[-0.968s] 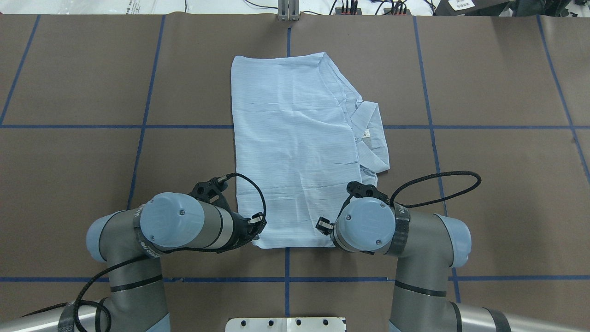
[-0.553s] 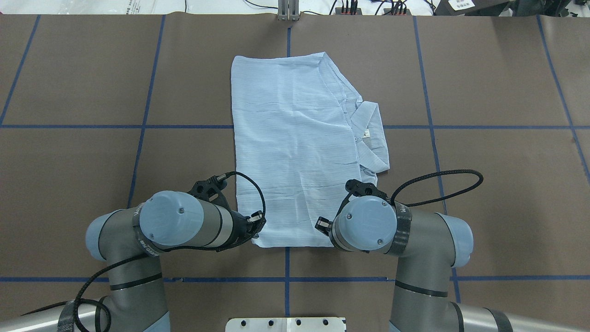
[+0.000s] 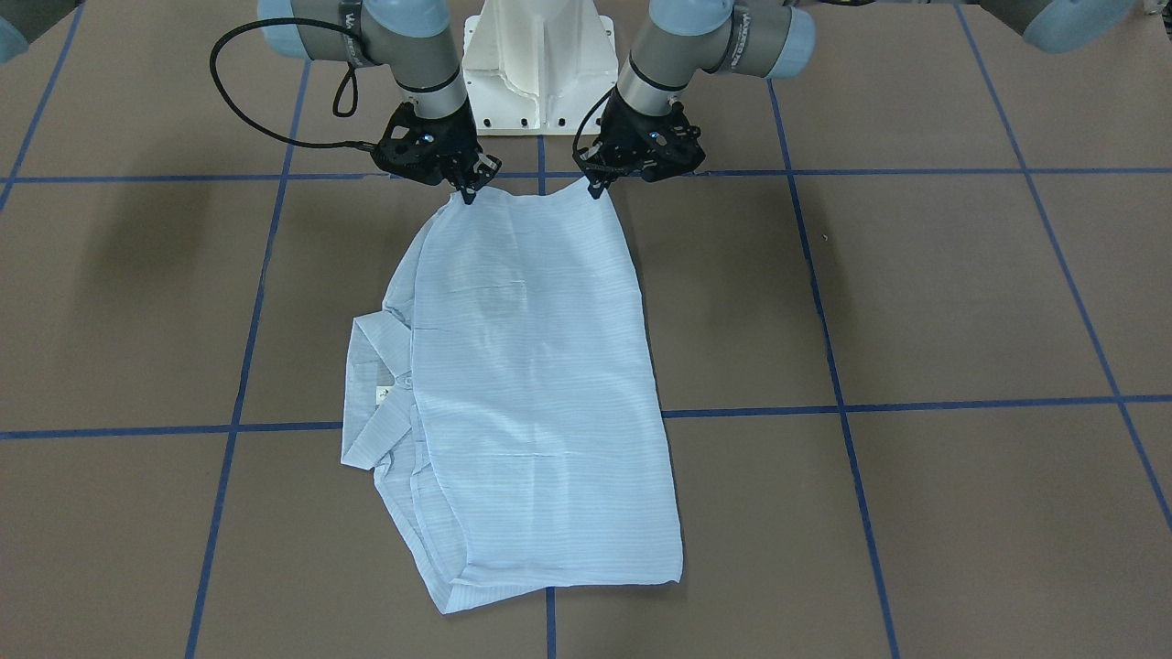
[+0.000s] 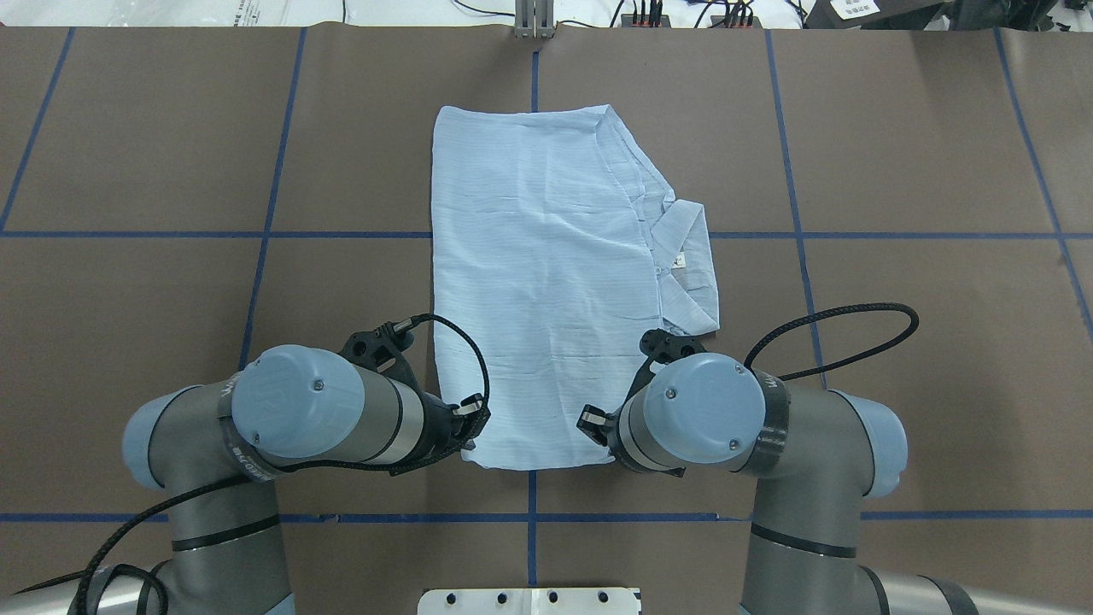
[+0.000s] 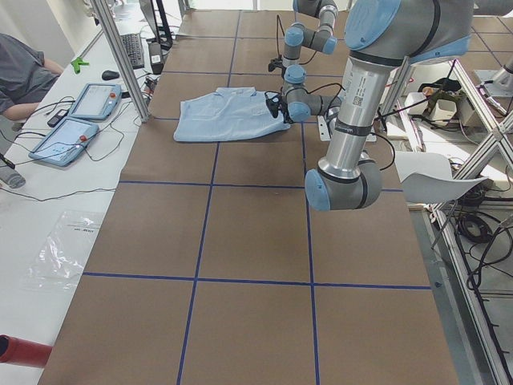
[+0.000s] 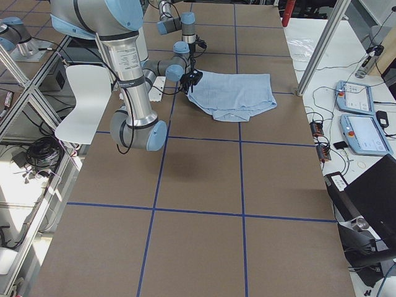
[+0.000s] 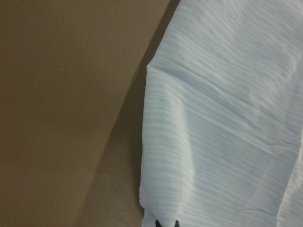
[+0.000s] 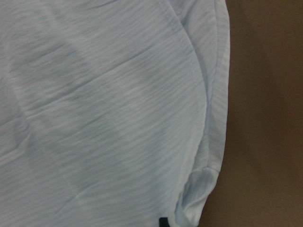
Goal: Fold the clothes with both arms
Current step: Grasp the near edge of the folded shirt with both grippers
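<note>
The light blue striped shirt (image 4: 546,282) lies folded into a long rectangle on the brown table, its collar (image 4: 687,256) on the right in the overhead view. It also shows in the front view (image 3: 531,394). My left gripper (image 4: 474,423) is shut on the shirt's near left corner, and my right gripper (image 4: 593,423) is shut on its near right corner. In the front view the left gripper (image 3: 595,189) and the right gripper (image 3: 469,194) hold that near edge slightly off the table. Both wrist views show shirt cloth (image 7: 222,118) (image 8: 104,109) beside brown table.
The brown table cover (image 4: 897,359) is crossed by blue tape lines. The white pedestal base (image 3: 540,55) stands just behind the grippers. A metal post (image 4: 534,21) stands at the far edge. Tablets (image 5: 68,132) lie on the side bench past the left end.
Both arms have risen with the near corners held. The shirt's near edge has lifted, and the whole shirt has slid slightly toward the robot.
</note>
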{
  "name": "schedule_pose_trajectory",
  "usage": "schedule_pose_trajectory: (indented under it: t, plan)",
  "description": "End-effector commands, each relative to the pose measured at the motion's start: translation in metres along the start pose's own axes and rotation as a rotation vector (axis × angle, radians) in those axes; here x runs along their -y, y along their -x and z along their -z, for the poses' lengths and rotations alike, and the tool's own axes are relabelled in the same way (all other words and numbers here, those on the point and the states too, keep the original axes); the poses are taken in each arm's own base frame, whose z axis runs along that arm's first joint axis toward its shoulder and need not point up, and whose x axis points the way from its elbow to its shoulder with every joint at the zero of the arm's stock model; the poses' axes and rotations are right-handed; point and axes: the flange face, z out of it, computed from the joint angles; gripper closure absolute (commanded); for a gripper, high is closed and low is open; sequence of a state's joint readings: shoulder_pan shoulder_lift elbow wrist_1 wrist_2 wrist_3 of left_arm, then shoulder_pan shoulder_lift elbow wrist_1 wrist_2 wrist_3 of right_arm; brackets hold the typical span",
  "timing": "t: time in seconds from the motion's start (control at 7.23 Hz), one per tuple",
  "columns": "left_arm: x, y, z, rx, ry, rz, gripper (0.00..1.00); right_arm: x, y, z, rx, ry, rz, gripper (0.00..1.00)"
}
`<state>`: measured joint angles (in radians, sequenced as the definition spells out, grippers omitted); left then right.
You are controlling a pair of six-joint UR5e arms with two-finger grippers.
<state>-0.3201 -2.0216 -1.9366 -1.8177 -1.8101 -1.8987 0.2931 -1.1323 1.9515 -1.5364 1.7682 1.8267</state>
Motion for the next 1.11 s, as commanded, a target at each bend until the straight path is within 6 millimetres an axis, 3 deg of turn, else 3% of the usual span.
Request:
schedule_pose_trajectory:
  t: [0.0,0.28,0.55,0.69,0.83,0.97]
  plan:
    - [-0.027,0.003,0.046,0.059,0.039,0.001,1.00,-0.020,-0.021,0.031,0.002,0.147,0.017,1.00]
    - [-0.062,0.015,0.078,0.134,0.090,-0.012,1.00,-0.042,-0.026,0.065,0.010,0.332,0.038,1.00]
    - [-0.079,0.023,0.102,0.180,0.165,-0.011,1.00,-0.054,-0.028,0.098,0.031,0.451,0.062,1.00]
    - [-0.079,0.020,0.101,0.177,0.167,-0.013,1.00,-0.048,-0.026,0.094,0.032,0.432,0.053,1.00]
    - [-0.079,0.015,0.097,0.172,0.162,-0.036,1.00,-0.023,-0.016,0.088,0.045,0.370,0.034,1.00]
    - [-0.062,0.003,0.093,0.162,0.133,-0.085,1.00,0.002,-0.009,0.093,0.082,0.291,0.045,1.00]
